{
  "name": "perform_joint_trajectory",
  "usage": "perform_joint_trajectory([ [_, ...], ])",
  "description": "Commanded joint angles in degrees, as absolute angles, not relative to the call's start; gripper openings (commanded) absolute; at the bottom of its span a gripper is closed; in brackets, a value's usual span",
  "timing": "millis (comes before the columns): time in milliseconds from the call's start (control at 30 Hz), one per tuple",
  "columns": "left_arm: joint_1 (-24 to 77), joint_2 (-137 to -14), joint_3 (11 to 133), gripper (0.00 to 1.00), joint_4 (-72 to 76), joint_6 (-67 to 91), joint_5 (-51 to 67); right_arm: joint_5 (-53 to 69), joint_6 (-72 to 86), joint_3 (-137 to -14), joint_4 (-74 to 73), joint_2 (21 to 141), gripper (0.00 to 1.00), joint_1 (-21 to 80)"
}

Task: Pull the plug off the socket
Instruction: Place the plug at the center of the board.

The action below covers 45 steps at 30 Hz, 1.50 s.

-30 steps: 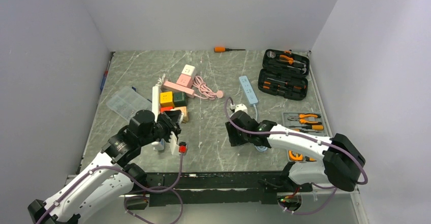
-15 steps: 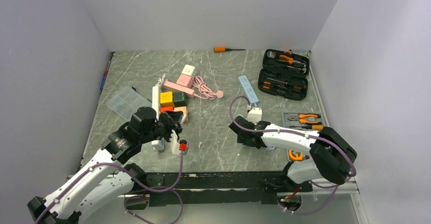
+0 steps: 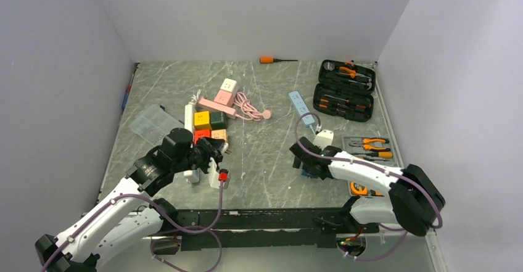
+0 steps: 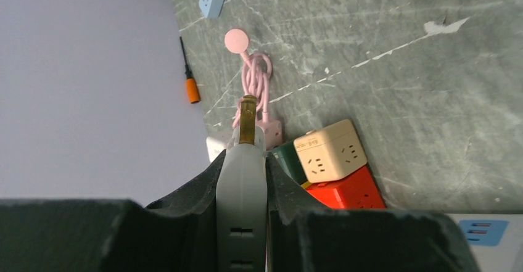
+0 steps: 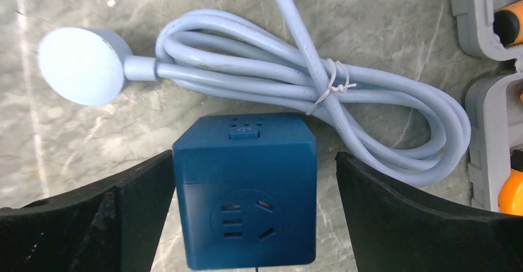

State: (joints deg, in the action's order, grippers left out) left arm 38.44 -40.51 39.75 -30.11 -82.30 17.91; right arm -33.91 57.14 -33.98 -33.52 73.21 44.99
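Observation:
My left gripper (image 3: 214, 152) is shut on a pale grey plug (image 4: 242, 189). Its brass prong (image 4: 248, 119) is bare and points away over the table, free of any socket. Below it lie a beige cube socket (image 4: 330, 152), a red one (image 4: 348, 190) and a green one (image 4: 285, 156). A white strip with a blue panel (image 3: 220, 177) lies beside the gripper. My right gripper (image 3: 306, 160) is open around a dark blue cube socket (image 5: 243, 192) standing on the table, with a clear gap on its right side. That cube's visible face holds no plug.
A coiled light blue cable (image 5: 296, 74) with a round plug (image 5: 77, 65) lies just beyond the blue cube. A light blue strip (image 3: 301, 107), black tool case (image 3: 345, 90), pliers tray (image 3: 367, 147), pink strip and cable (image 3: 225, 105), clear box (image 3: 150, 124) and orange screwdriver (image 3: 271, 59) lie around.
My right arm has swung to the right and farther out, arriving over the blue cube. My left gripper has barely moved with the plug in it.

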Motion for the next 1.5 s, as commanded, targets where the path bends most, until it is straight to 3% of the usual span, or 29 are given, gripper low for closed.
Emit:
perform_joint_trajectory([
  [0,38.58,-41.69,43.38,0.0,-30.28,-76.76,22.24,-31.05,55.91,-33.93,-35.23,66.05,1.0,41.28],
  [100,39.32,-43.82,45.51,0.0,-31.8,-71.71,23.48,-25.58,54.45,-32.1,-33.39,61.0,1.0,35.43],
  [233,39.72,-48.17,50.06,0.0,-35.44,-64.23,26.38,-27.61,52.21,-34.6,-34.91,56.71,1.0,34.41],
  [633,47.44,-65.76,58.56,0.0,-32.69,-42.54,33.9,-31.21,39.35,-51.82,-36.02,59.9,1.0,33.44],
  [767,54.28,-72.73,57.85,0.02,-31.34,-45.11,30.66,-35.52,38.74,-52.81,-35.79,60.38,1.0,31.51],
  [867,58.59,-77.51,58.62,0.01,-33.24,-48.19,26.21,-30.2,39.77,-47.57,-30.99,56.42,1.0,27.67],
  [1133,61.83,-98.29,75.02,0.05,-42.33,-49.49,17.13,-23.97,39.55,-43.3,-31.41,54.27,1.0,23.74],
  [1233,62.39,-105.81,81.46,0.1,-44.54,-50.53,14.44,-22.28,41.11,-42.45,-33.85,52.07,1.0,23.48],
  [1467,63.75,-116.88,93.83,0.36,-47.27,-49.16,17.0,-16.64,43.7,-37.97,-40.34,42.22,1.0,23.44],
])
